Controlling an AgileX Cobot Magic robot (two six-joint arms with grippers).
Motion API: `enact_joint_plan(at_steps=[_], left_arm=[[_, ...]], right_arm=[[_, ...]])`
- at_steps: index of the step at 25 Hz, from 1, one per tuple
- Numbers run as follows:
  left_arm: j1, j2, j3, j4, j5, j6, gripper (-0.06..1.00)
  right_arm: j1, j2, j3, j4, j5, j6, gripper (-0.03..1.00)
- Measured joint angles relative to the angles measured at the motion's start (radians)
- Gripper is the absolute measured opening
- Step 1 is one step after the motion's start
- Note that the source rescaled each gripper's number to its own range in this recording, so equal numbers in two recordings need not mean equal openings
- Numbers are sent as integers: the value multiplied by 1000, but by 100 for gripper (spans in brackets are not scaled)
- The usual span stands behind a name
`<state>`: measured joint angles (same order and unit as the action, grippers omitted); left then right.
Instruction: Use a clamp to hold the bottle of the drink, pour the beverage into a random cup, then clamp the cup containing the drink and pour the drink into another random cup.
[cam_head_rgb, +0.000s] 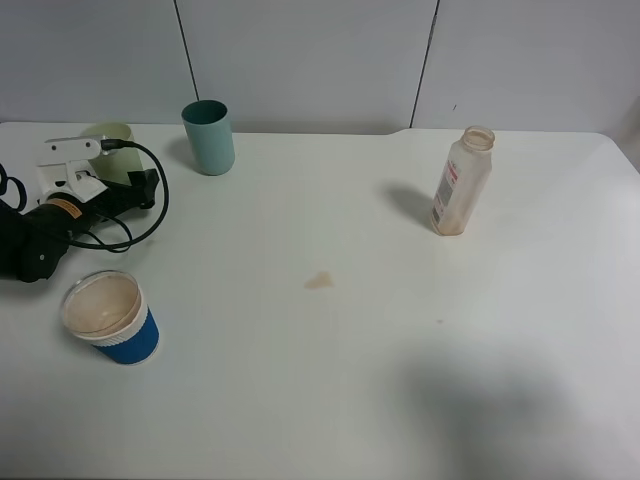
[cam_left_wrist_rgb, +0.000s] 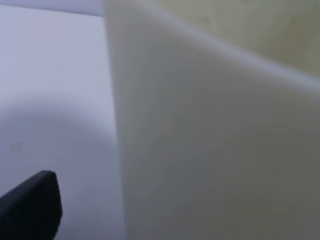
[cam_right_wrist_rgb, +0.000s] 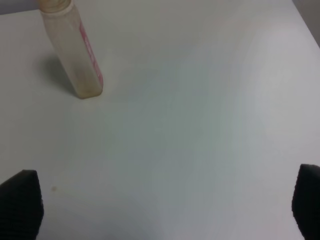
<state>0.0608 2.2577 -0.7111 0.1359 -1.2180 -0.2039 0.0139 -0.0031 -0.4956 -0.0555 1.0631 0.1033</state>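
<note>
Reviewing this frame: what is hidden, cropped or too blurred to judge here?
- Pale cup: the left gripper and its camera mount hide most of it in the exterior high view; the left wrist view shows only a blurred wall, so grip and contents are unclear.
- Right gripper: absent from the exterior high view; only fingertip corners show in the right wrist view.
- Bottle: label unreadable, liquid level unclear.
- Teal cup: inside bottom not visible.

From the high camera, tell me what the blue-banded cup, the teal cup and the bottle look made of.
The white cup with the blue band looks like matte paper, its rolled rim stained tan inside. The teal cup seems smooth opaque plastic, with an even colour. The translucent bottle looks like cloudy plastic with a red label.
</note>
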Motion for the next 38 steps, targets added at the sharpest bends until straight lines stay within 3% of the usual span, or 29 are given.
enact_joint_plan(at_steps=[16, 23, 31, 38], left_arm=[[0, -105, 2, -2, 0, -3, 98], [0, -196, 22, 60, 0, -3, 99], [9, -304, 94, 67, 0, -3, 99], [17, -439, 125, 67, 28, -95, 99]], right_arm=[[0, 0, 0, 0, 0, 0, 100], [0, 0, 0, 0, 0, 0, 100], [0, 0, 0, 0, 0, 0, 100], [0, 0, 0, 0, 0, 0, 100]])
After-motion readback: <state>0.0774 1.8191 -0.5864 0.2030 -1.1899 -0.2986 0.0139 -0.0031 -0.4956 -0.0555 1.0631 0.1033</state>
